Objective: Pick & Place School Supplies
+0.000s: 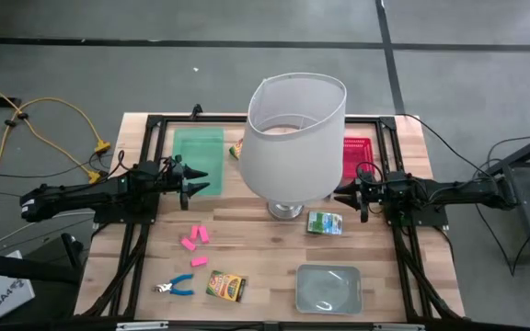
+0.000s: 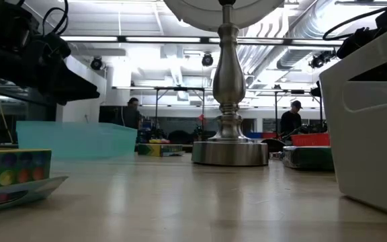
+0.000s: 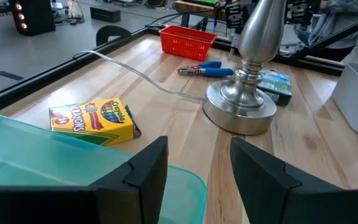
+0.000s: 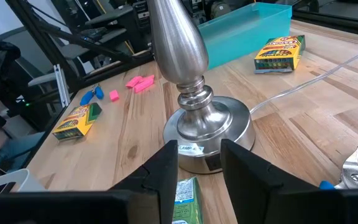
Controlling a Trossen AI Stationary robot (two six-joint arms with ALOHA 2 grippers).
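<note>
The left gripper [image 1: 198, 179] hangs over the near edge of the green tray [image 1: 198, 147], on the left side of the bench [image 1: 265, 248]. Its jaws stand apart and hold nothing; the left wrist view shows bare wood between the two fingers. The right gripper [image 1: 345, 194] waits on the other side of the lamp base [image 1: 285, 210], also with its jaws apart and empty.

The school supplies lie spread around the lamp. Just below the right jaws, almost under them, is a green crayon box [image 1: 325, 222]; in the right wrist view its end shows between the fingers. Its long side runs across the bench, roughly in line with the direction of the right arm.

The pink erasers [image 1: 194, 239] lie toward the front of the bench from the left jaws, and farther front are the blue-handled pliers [image 1: 173, 287] and a yellow crayon box [image 1: 225, 286]. Another crayon box [image 1: 236, 149] sits beside the green tray, behind the lampshade [image 1: 296, 138]. The red basket [image 1: 356, 153] stands behind the right arm, the grey tray [image 1: 328, 288] at the front right.

I judge nothing is picked yet. The right arm needs only a short descent to its box.
</note>
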